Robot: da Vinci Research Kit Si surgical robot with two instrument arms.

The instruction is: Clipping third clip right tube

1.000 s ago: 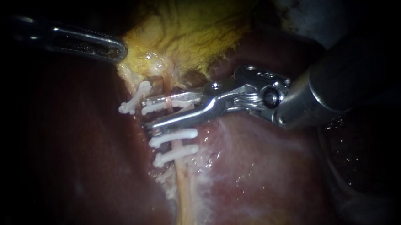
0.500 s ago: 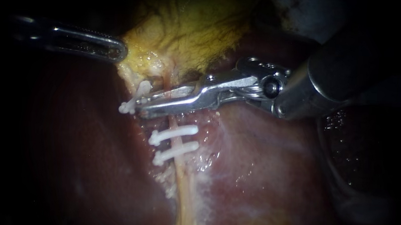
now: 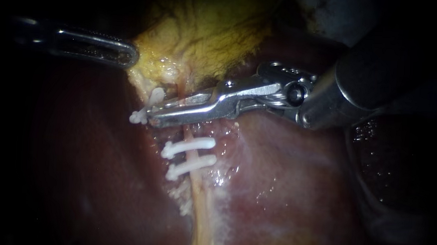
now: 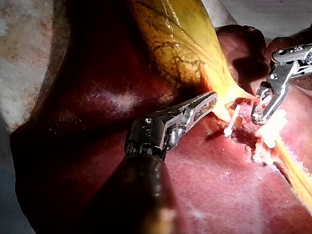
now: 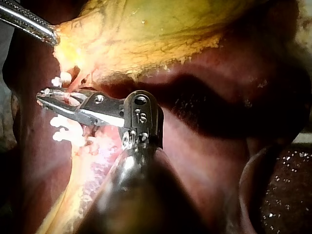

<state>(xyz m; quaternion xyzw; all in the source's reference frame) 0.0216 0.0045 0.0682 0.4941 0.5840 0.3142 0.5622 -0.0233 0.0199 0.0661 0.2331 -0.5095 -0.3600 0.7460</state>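
The right tube (image 3: 194, 182) runs pale and thin from the yellow gallbladder (image 3: 208, 32) down over the liver (image 3: 294, 191). Two white clips (image 3: 190, 145) (image 3: 192, 167) cross it side by side. Just above them my right instrument (image 3: 155, 118) has its jaws pressed together across the tube, squeezing a white clip that is mostly hidden between them. The same grip shows in the right wrist view (image 5: 43, 97). My left instrument (image 3: 131, 58) comes in from the left, its jaws shut on the gallbladder's lower edge (image 4: 222, 100).
Another white clip (image 3: 155, 95) lies slanted just left of the right instrument's tip, on tissue beside the right tube. Dark red liver surrounds the site on both sides. The right instrument's thick shaft (image 3: 370, 80) fills the upper right.
The right instrument's jaws, open around the tube with a clip a second ago, have closed on it. They have stayed closed since, barely moving. The left instrument has held still.
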